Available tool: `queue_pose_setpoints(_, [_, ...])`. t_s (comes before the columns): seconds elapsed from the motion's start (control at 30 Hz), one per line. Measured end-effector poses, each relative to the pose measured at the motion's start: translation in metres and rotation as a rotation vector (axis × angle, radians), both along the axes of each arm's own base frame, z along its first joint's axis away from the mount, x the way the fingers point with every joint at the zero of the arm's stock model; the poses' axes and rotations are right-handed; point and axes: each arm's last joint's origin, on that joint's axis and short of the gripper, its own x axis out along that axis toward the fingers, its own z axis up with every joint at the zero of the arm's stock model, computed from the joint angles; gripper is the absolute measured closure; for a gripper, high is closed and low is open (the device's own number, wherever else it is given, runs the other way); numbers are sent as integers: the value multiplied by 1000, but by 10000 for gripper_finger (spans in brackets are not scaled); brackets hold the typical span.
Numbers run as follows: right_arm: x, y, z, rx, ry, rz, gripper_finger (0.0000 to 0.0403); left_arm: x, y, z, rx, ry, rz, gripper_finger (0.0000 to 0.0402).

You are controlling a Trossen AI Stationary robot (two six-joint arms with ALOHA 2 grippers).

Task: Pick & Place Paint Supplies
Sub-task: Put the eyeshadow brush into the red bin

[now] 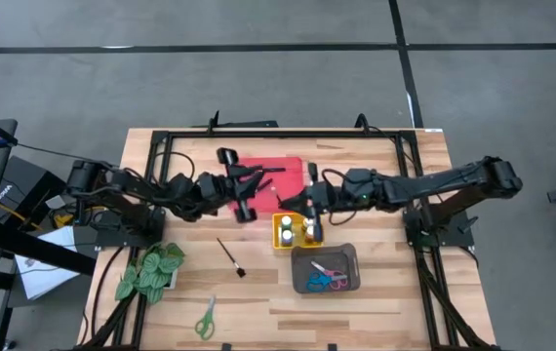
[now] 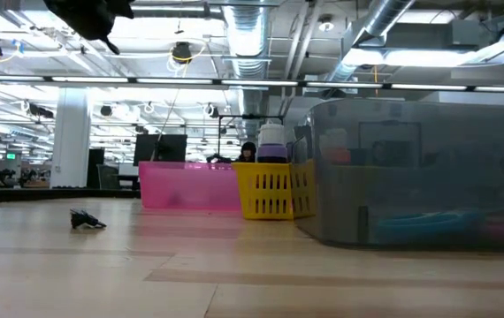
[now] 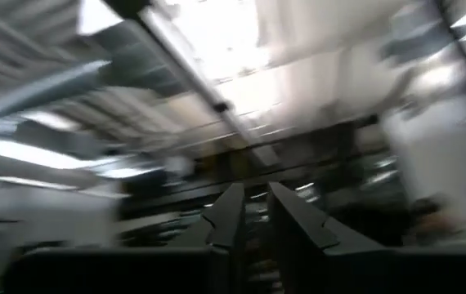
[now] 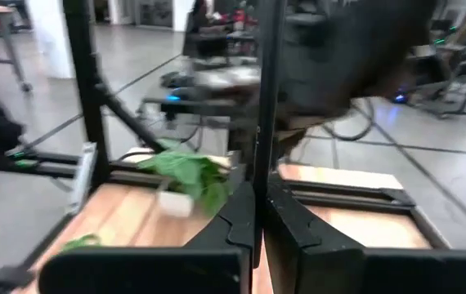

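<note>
My left gripper (image 1: 244, 190) hangs over the red tray (image 1: 283, 185), and its wrist view looks up at the ceiling. A thin dark line (image 1: 266, 172) lies beside it over the tray; whether it is a held brush, I cannot tell. My right gripper (image 1: 286, 202) (image 4: 257, 208) is shut and sits between the red tray and the yellow tray (image 1: 276, 234). One paintbrush (image 1: 229, 255) lies flat on the wood, and green-handled scissors (image 1: 205, 317) lie near the table's near edge. Paint bottles (image 1: 297, 229) stand in the yellow tray. Pink and blue scissors (image 1: 327, 280) lie in the grey tray (image 1: 346, 255).
A leafy fake plant (image 1: 151, 271) (image 4: 188, 175) stands at the table's near left. A black frame (image 1: 278, 132) runs along the far edge and both sides. Bare wood lies between the plant, the loose paintbrush and the grey tray.
</note>
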Motion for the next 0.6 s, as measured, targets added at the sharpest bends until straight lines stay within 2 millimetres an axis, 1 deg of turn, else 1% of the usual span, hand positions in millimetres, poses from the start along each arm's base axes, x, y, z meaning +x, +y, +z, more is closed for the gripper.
queue_pose_setpoints(0.1, [-7,0,4,14,21,3,398,-2,3,2,25,70,193,329])
queue_pose_setpoints(0.17, [-11,0,5,25,36,-2,398,-1,4,0,115,199,334,316])
queue_pose_setpoints(0.3, [-12,-8,2,70,85,-34,398,5,0,-18,415,607,617,292])
queue_pose_setpoints(0.37, [-12,-14,-1,87,115,-59,398,7,-4,-29,591,791,725,282])
queue_pose_setpoints(0.4, [-12,-18,-2,94,122,-71,398,7,-8,-32,673,857,765,278])
queue_pose_setpoints(0.5, [-11,-27,-5,114,142,-107,398,5,-20,-34,850,941,830,268])
queue_pose_setpoints(0.6, [-11,-34,-7,137,157,-133,398,2,-29,-35,1024,1033,936,260])
